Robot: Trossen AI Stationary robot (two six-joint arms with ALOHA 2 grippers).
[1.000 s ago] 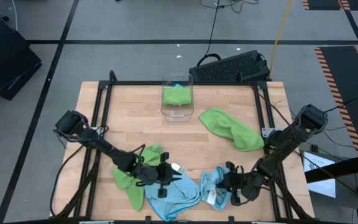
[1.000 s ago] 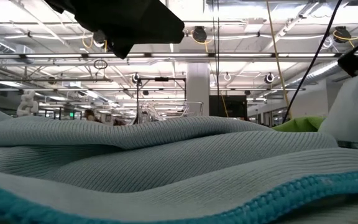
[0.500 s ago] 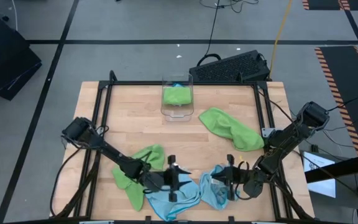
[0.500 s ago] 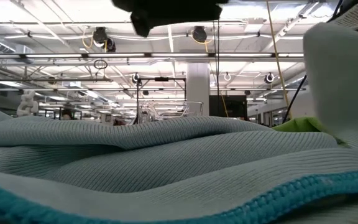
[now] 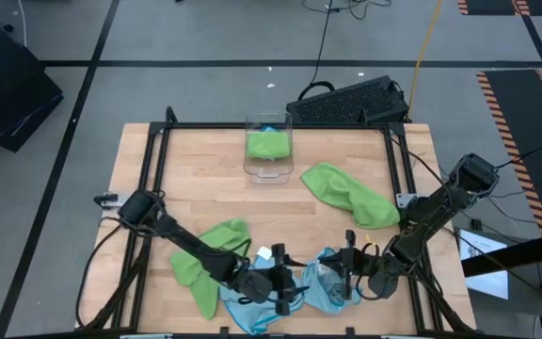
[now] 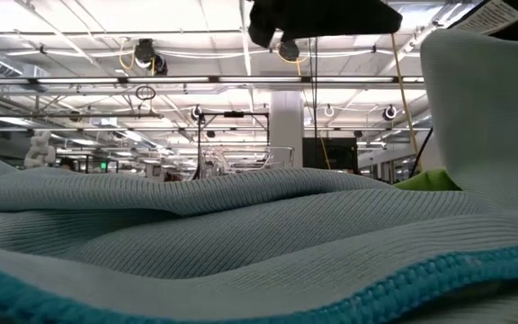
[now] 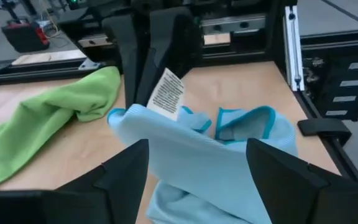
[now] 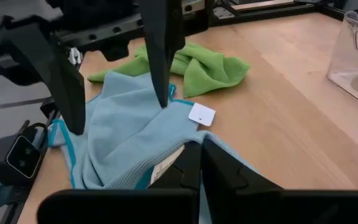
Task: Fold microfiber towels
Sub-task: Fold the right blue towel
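Note:
A light blue towel [image 5: 313, 287] lies crumpled near the table's front edge, between my two grippers. My right gripper [image 5: 344, 273] is shut on it and holds one tagged corner [image 7: 166, 92] up. My left gripper [image 5: 285, 281] is open, and its fingers [image 7: 126, 171] stand on either side of the raised blue fold [image 7: 191, 162]. I cannot tell whether they touch it. A lime green towel [image 5: 205, 259] lies bunched on the wood under the left arm. In the low view the blue towel [image 6: 241, 234] fills the foreground. My right gripper pinches the blue towel's edge at the corner with the printed white tag [image 8: 166, 168] between its two shut fingers [image 8: 191, 163]. The fingers come nearly level from the table's right side. The corner is lifted clear. The rest slopes down slack onto the table [image 8: 123, 130].
A clear bin [image 5: 269, 155] holding a lime towel stands at the far middle. Another lime towel [image 5: 351, 193] lies at the right. A black frame rail [image 5: 149, 188] runs along the table's sides, and a black case sits beyond the far edge. Bare wood [image 5: 205, 179] spreads at the centre left.
My left gripper has gone toward the table's right edge, up to the right gripper, and has opened. My right gripper has risen a little and tipped, drawing the blue towel's tagged corner up off the table while the rest stays lying.

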